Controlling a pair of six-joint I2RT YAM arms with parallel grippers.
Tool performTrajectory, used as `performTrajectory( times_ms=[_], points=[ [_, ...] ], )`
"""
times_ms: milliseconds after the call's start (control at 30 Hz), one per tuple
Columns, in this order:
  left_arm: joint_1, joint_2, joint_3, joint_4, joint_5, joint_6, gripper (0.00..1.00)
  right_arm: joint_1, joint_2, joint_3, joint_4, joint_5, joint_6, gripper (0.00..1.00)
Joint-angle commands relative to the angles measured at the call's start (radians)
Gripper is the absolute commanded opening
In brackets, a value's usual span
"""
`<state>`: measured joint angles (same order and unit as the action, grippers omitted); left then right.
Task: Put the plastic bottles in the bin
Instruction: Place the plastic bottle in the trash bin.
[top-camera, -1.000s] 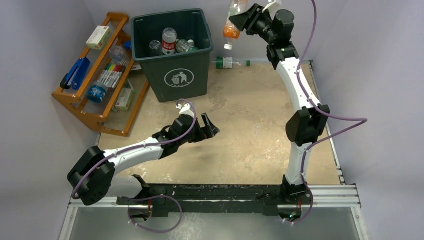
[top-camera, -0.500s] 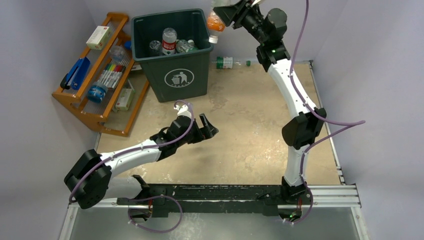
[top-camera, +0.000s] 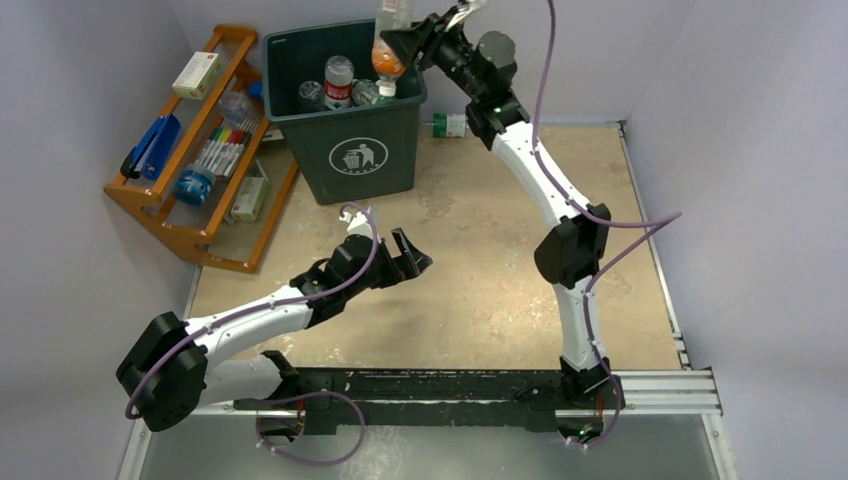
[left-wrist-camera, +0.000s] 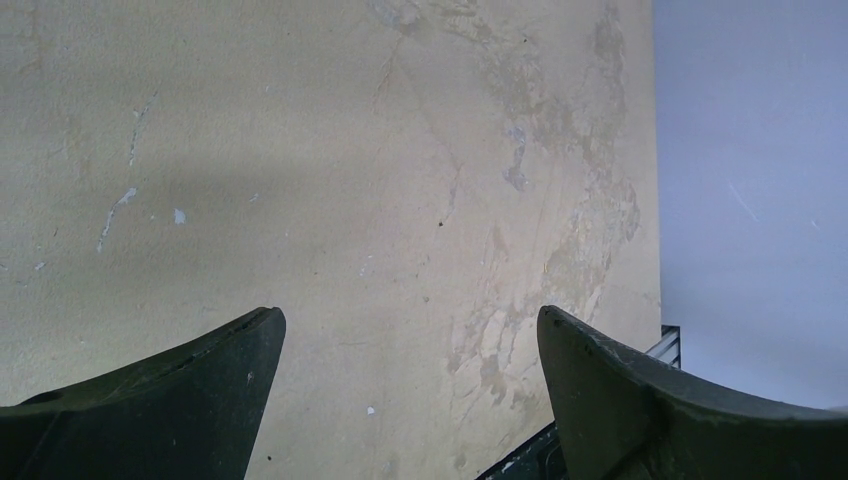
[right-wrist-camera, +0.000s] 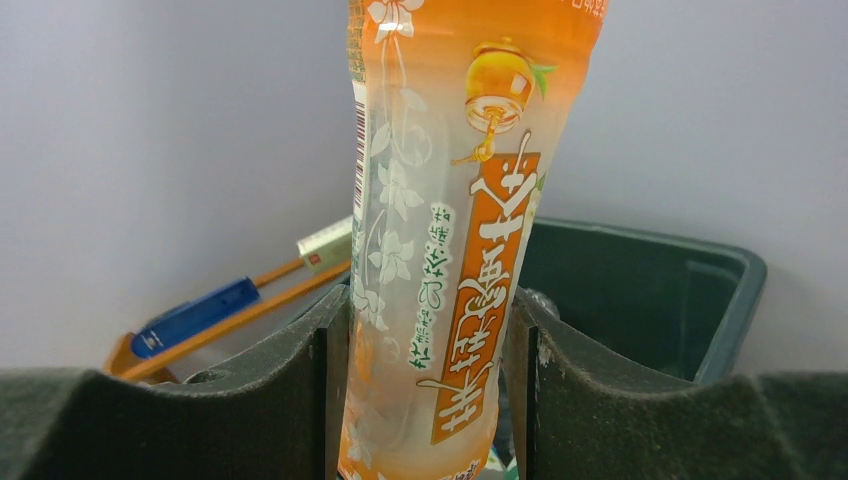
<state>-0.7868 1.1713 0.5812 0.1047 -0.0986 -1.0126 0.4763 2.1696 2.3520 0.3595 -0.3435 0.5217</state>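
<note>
While up over the big green bin (top-camera: 395, 150) at the top middle, squeezed tight by the right gripper (top-camera: 400, 42): orange bottle (top-camera: 386, 60), long way up and down, cap pointing down. Lower middle: left gripper (top-camera: 418, 255) spread wide.

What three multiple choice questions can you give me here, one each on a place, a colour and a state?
1. Where is the clear plastic bottle with the orange label?
A. on the table
B. in the right pincer over the dark green square plastic bin
C. on a shelf
2. What colour is the slanted wooden rack?
A. white
B. black
C. orange
3. How is the left pincer?
A. open and empty
B. shut on a bottle
C. shut on a marker
Answers: B, the pincer clamps it with the bin just beyond; C, the top view shows orange wood; A, bare table shows in its wide gap.
</note>
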Motion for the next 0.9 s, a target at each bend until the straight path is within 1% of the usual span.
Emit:
performTrajectory(
  times_ms=[0, 67, 167, 267, 333, 467, 500, 700, 867],
  points=[
    [-0.003, -0.033, -0.004, 0.018, -0.023, -0.012, 0.98, 0.027, 0.014, 0.063, 0.024, 0.067, -0.105, 0.46],
    [-0.004, -0.035, -0.004, 0.017, -0.023, -0.011, 0.98, 0.030, 0.027, 0.063, 0.020, 0.073, -0.120, 0.48],
    [-0.004, -0.033, -0.006, 0.020, -0.022, -0.011, 0.98, 0.036, 0.051, 0.081, -0.010, 0.072, -0.140, 0.54],
    [-0.004, -0.033, -0.006, 0.020, -0.021, -0.012, 0.98, 0.042, 0.063, 0.096, -0.037, 0.079, -0.162, 0.70],
    [-0.003, -0.033, -0.006, 0.020, -0.021, -0.011, 0.98, 0.044, 0.061, 0.095, -0.047, 0.084, -0.171, 0.76],
    [-0.004, -0.033, -0.006, 0.019, -0.023, -0.012, 0.98, 0.046, 0.049, 0.099, -0.067, 0.090, -0.185, 0.91],
    [-0.003, -0.033, -0.006, 0.019, -0.023, -0.013, 0.98, 0.046, 0.042, 0.098, -0.071, 0.092, -0.190, 0.93],
    [-0.003, -0.035, 0.000, 0.015, -0.029, -0.013, 0.98, 0.045, -0.026, 0.069, -0.125, 0.116, -0.219, 0.94],
    [-0.003, -0.030, 0.004, 0.014, -0.030, -0.013, 0.98, 0.035, -0.081, 0.046, -0.252, 0.216, -0.252, 0.90]
  ],
)
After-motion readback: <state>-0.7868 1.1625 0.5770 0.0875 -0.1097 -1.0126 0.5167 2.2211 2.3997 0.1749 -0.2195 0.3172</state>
